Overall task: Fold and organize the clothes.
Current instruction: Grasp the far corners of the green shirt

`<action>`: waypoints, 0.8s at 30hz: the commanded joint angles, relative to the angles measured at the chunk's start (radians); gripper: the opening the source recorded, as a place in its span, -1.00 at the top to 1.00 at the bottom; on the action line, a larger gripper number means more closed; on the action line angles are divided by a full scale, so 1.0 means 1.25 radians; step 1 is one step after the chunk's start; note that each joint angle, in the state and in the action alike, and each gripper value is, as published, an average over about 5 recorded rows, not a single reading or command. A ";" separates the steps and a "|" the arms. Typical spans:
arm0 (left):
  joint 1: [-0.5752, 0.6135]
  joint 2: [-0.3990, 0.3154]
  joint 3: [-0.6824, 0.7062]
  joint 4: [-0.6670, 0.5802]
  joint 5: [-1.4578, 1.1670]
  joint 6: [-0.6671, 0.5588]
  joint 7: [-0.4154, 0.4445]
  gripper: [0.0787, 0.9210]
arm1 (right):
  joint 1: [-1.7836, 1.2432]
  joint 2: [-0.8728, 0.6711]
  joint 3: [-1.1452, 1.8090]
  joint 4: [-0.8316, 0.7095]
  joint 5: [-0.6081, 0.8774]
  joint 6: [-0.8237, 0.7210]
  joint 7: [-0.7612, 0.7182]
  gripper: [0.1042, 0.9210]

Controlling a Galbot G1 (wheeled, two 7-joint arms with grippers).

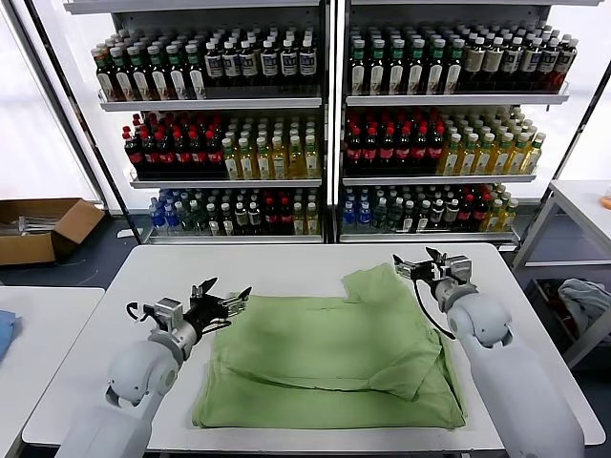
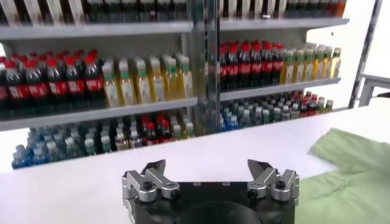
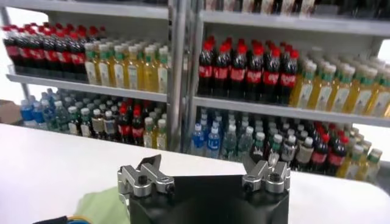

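Lying partly folded on the table (image 1: 286,262), polo shirt (image 1: 334,358) needs more folds; left gripper (image 1: 221,303) at 9 o'clock, right gripper (image 1: 431,264) at 2, both jaws wide, empty.

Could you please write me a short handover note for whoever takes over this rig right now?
Left gripper: open, holding nothing, at the left edge of the light green polo shirt.
Right gripper: open, holding nothing, beside the shirt's far right corner.
Shirt: on the white table, partly folded, with one flap laid across the top and a sleeve sticking out at the far right.
Done: a first fold appears to be in.
Left: probably the remaining folds, then squaring up the bundle.
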 commanded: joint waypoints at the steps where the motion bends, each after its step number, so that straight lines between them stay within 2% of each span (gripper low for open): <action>1: -0.094 -0.018 0.061 0.152 0.017 0.027 0.006 -0.77 | 0.091 0.081 -0.035 -0.162 -0.014 -0.014 0.009 -0.76; 12: -0.129 -0.012 0.101 0.218 0.037 0.027 0.001 -0.77 | 0.075 0.128 -0.025 -0.205 -0.070 -0.004 0.006 -0.76; 24: -0.127 -0.017 0.103 0.240 0.041 0.027 -0.002 -0.77 | 0.073 0.150 -0.020 -0.210 -0.081 -0.007 0.014 -0.76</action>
